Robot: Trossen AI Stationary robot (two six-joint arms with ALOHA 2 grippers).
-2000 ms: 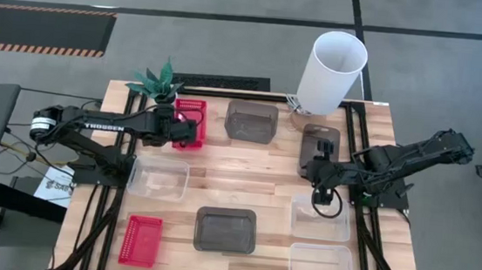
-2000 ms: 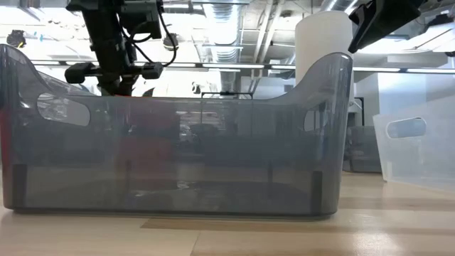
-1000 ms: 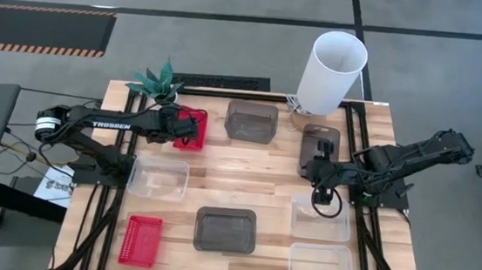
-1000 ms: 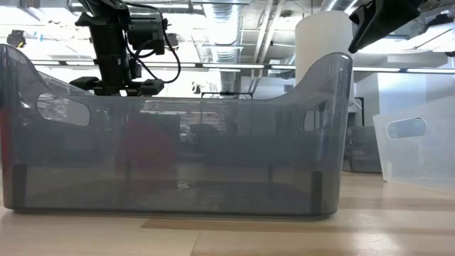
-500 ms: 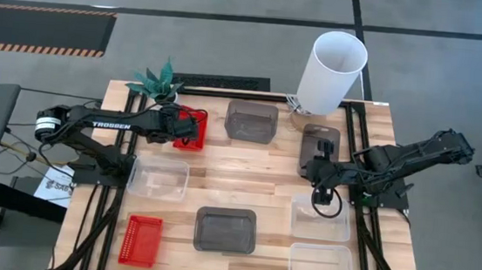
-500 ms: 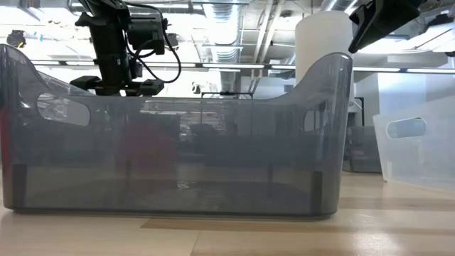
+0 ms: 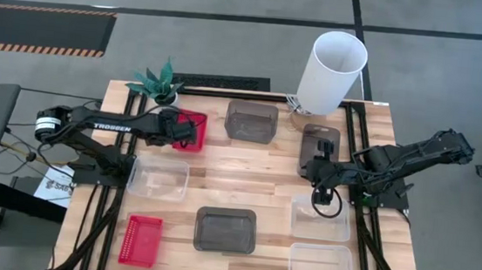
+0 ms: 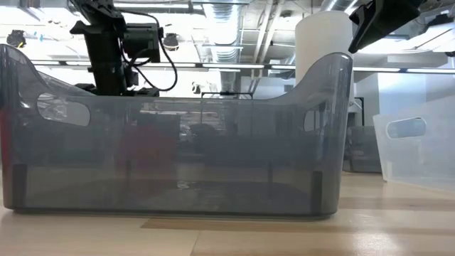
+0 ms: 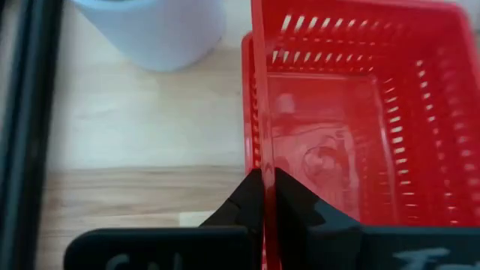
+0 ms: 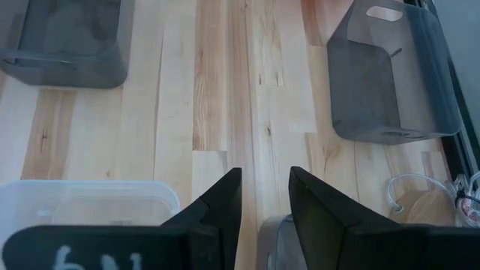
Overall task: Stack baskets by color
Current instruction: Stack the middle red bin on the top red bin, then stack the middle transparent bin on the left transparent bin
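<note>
My left pincer [image 9: 264, 196] was matt black, pinched on a glossy red plastic mesh basket [image 9: 352, 112]; the table [image 10: 225, 90] was pale, smooth wood; the grey basket [image 8: 178, 142] looked smoky, translucent plastic.

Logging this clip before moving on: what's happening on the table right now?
The left pincer is shut on the side wall of a red mesh basket at the table's far left, beside the potted plant. The right pincer hangs open and empty above the wood, near a clear basket. A third red basket sits apart at the near left, while a red stack is forming at the far left.
</note>
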